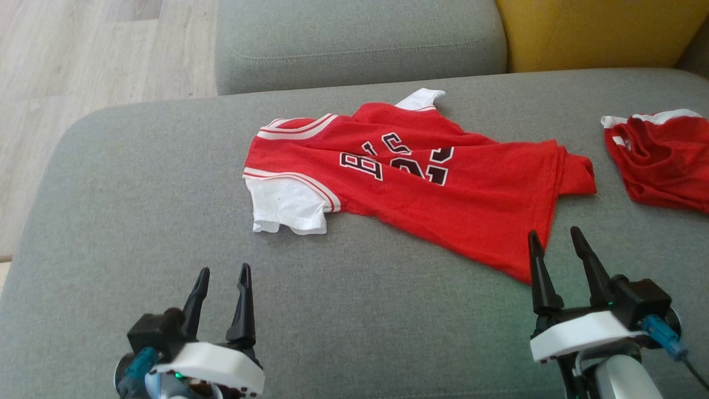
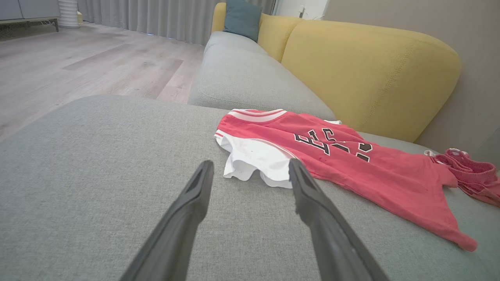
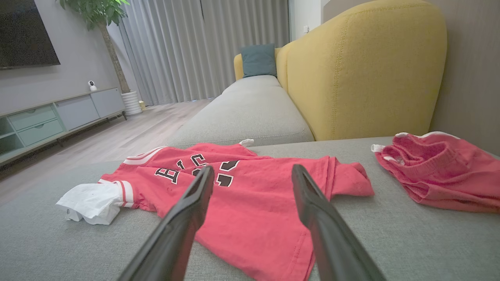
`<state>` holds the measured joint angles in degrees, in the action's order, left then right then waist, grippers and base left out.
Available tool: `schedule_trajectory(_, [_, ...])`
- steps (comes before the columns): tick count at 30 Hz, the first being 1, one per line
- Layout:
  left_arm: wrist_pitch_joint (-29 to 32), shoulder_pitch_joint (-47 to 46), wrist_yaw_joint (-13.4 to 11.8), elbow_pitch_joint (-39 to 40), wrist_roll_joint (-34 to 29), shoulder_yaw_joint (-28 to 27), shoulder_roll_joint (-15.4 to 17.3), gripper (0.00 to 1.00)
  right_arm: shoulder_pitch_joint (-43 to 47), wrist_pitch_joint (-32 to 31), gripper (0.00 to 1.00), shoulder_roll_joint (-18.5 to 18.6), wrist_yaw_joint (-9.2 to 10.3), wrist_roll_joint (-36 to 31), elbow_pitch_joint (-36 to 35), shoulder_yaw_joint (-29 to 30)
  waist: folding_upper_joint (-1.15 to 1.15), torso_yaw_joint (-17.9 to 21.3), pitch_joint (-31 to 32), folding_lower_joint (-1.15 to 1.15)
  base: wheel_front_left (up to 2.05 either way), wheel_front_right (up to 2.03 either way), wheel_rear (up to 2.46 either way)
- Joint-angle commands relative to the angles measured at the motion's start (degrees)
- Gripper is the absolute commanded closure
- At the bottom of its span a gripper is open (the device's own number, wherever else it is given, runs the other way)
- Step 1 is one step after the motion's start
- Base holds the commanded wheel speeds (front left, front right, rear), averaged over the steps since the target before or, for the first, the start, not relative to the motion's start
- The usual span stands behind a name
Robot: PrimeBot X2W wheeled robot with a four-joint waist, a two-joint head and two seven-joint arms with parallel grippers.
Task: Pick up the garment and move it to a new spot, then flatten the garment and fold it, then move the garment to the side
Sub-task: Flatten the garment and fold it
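Observation:
A red garment (image 1: 432,188) with black lettering and white sleeves lies spread but wrinkled on the grey sofa seat (image 1: 138,221); it also lies ahead in the left wrist view (image 2: 351,164) and the right wrist view (image 3: 250,195). My left gripper (image 1: 221,285) stands open near the seat's front left, short of the white sleeve (image 1: 285,208), nothing between its fingers. My right gripper (image 1: 554,244) is open just in front of the garment's near corner, fingertips beside the hem. Both grippers also appear in their wrist views, the left gripper (image 2: 250,171) and the right gripper (image 3: 252,175), jaws wide apart.
A second crumpled red cloth (image 1: 662,158) lies at the seat's far right. A yellow backrest (image 1: 598,30) rises behind, another grey cushion (image 1: 360,44) lies beyond, and wooden floor (image 1: 83,66) drops off to the left.

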<state>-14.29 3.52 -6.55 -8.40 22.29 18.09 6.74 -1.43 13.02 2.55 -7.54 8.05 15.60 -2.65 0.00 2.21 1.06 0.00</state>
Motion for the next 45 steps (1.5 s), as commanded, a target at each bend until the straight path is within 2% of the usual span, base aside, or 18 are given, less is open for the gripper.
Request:
schedule_trajectory(1, [-0.7,-1.9,0.1,1.9,-0.4,-2.0,-0.2,0.00,-1.2,0.0,0.00,0.3,0.05,-0.4,-1.6,-1.2,0.00,0.0,-0.1,0.00,0.00,0.00,0.00])
schedule_trajectory(11, [-0.7,-2.2,0.3,2.0,-0.8,-1.8,-0.4,0.00,-0.8,-3.7,0.00,0.3,0.05,-0.4,0.8,0.9,0.00,-0.2,-1.7,0.00,0.00,0.00,0.00])
schedule_trajectory(21, [-0.7,-4.5,0.7,1.5,-1.4,-1.3,-0.5,0.00,-4.9,-5.1,0.00,0.3,0.05,2.3,11.9,6.0,0.00,-2.1,-6.6,0.00,0.00,0.00,0.00])
schedule_trajectory(35, [-0.7,-6.2,1.1,0.9,-2.0,-2.0,-0.9,0.00,-12.5,-4.2,0.00,0.3,0.05,4.9,27.2,4.1,0.00,-4.0,-9.4,0.00,0.00,0.00,0.00])
schedule_trajectory(36, [-0.7,-6.3,1.2,0.8,-2.1,-2.2,-0.9,0.00,-13.2,-3.9,0.04,0.3,0.05,5.8,28.5,3.3,0.00,-3.9,-9.4,0.00,0.00,0.00,0.00])
schedule_trajectory(37, [-0.7,-6.2,1.2,0.8,-2.1,-2.3,-1.0,0.00,-13.5,-4.2,0.51,0.3,0.05,6.0,29.3,2.9,0.00,-3.8,-9.4,0.00,0.00,0.00,0.00])
schedule_trajectory(38, [-0.7,-6.2,1.1,0.8,-2.1,-2.5,-1.0,0.00,-13.7,-4.4,0.69,0.3,0.05,6.3,29.9,2.5,0.00,-3.6,-9.4,0.00,0.00,0.00,0.00])
schedule_trajectory(39, [-0.7,-6.2,1.1,0.8,-2.2,-2.6,-1.0,0.00,-13.9,-4.4,1.00,0.3,0.05,6.6,30.2,2.1,0.00,-3.5,-9.4,0.00,0.00,0.00,0.00])
schedule_trajectory(42, [-0.7,-6.2,1.2,0.8,-2.2,-3.0,-1.1,0.00,-14.5,-4.4,1.00,0.3,0.05,7.3,30.6,1.5,0.00,-2.6,-9.4,0.00,0.00,0.00,0.00])
schedule_trajectory(45, [-0.7,-6.4,1.4,0.6,-2.2,-3.2,-1.2,0.00,-15.1,-3.6,1.00,0.3,0.05,6.0,29.6,3.4,0.00,-1.5,-9.4,0.00,0.00,0.00,0.00])
